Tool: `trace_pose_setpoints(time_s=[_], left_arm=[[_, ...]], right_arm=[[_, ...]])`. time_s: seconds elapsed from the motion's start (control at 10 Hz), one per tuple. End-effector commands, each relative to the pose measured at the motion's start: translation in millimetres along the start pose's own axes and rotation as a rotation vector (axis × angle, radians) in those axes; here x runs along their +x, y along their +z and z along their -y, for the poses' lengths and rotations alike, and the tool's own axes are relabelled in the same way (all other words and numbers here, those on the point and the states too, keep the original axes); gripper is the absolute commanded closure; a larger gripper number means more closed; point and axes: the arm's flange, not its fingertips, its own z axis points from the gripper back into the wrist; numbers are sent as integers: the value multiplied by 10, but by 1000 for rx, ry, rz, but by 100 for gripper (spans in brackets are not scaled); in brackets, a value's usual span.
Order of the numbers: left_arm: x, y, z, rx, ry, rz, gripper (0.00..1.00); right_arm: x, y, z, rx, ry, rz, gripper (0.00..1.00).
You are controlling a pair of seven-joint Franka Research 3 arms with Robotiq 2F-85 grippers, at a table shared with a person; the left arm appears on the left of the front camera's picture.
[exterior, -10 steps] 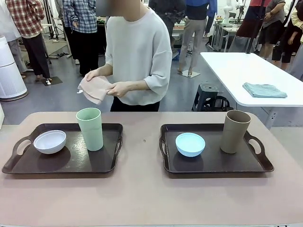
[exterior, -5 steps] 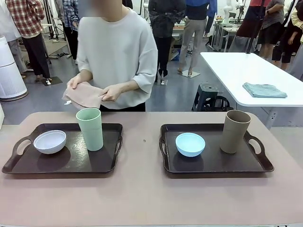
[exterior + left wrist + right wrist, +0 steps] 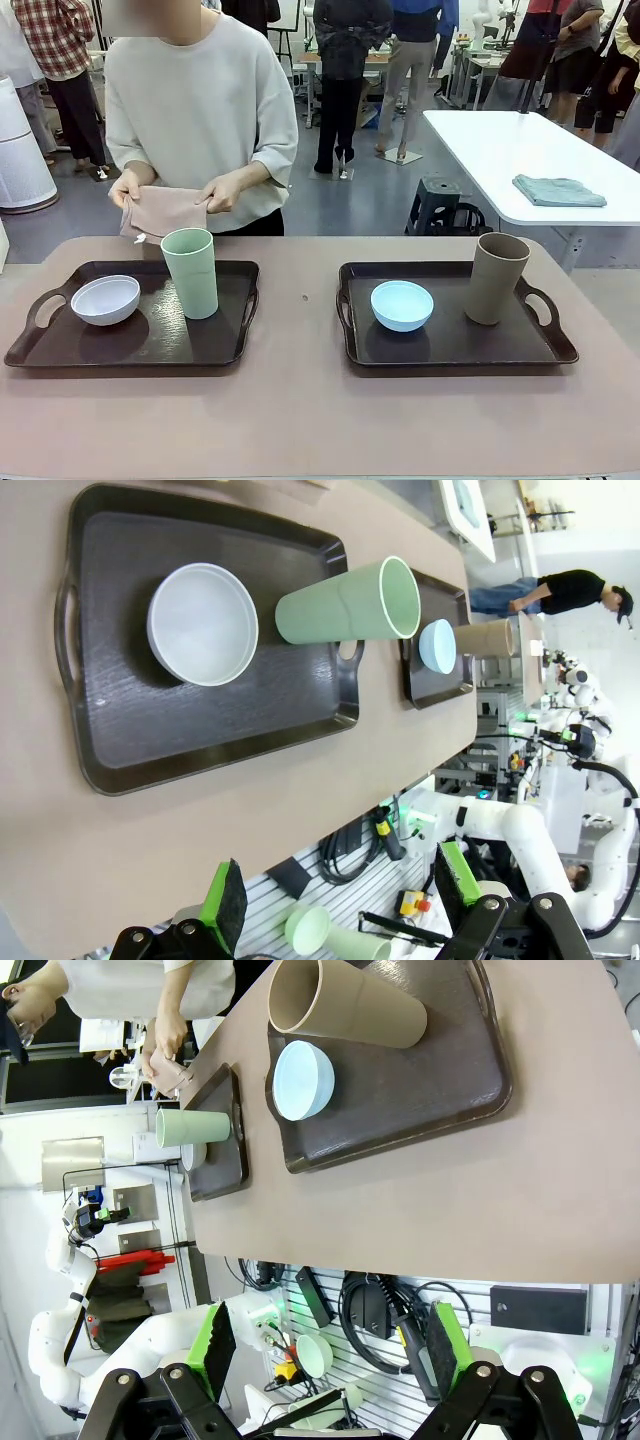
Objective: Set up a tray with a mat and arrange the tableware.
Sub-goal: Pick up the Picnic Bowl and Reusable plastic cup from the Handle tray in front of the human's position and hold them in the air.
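On the table (image 3: 300, 420), left side: left tray (image 3: 150, 345), dark, w/ handles, lies flat. White bowl (image 3: 105, 299) sits upright in its left part. Pale green cup (image 3: 190, 272) stands upright just right of the bowl, not touching it. Left gripper (image 3: 338, 900) hangs back past the table's near edge, well apart from that tray. Its green pads are wide apart w/ nothing btwn them.

At the far side behind the left tray, a person (image 3: 210, 100) holds a pinkish mat (image 3: 165, 212) up off the table. Left-side hand (image 3: 130, 187) grips one edge, right-side hand (image 3: 221, 192) the other. Mat hangs just beyond the green cup's rim, clear of the tray.

Right of centre: right tray (image 3: 450, 348), same kind, set apart from the first w/ bare table btwn. Light blue bowl (image 3: 402, 305) sits upright in its left half. Tan cup (image 3: 497, 277) stands upright toward the right, near the far rim, apart from the bowl. Right gripper (image 3: 333, 1348) also sits back past the near edge, pads spread, holding nothing.

Far right, beyond this table: white table (image 3: 480, 150) w/ a folded teal cloth (image 3: 558, 190) on it.
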Motion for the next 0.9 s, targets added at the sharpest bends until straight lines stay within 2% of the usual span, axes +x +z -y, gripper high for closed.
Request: trace_pose_setpoints(time_s=[0.0, 0.8], left_arm=[[11, 19, 3, -10, 10, 10, 0], [11, 19, 3, -10, 10, 10, 0]], right_arm=[[2, -4, 17, 11, 5, -6, 0], [2, -4, 17, 11, 5, -6, 0]])
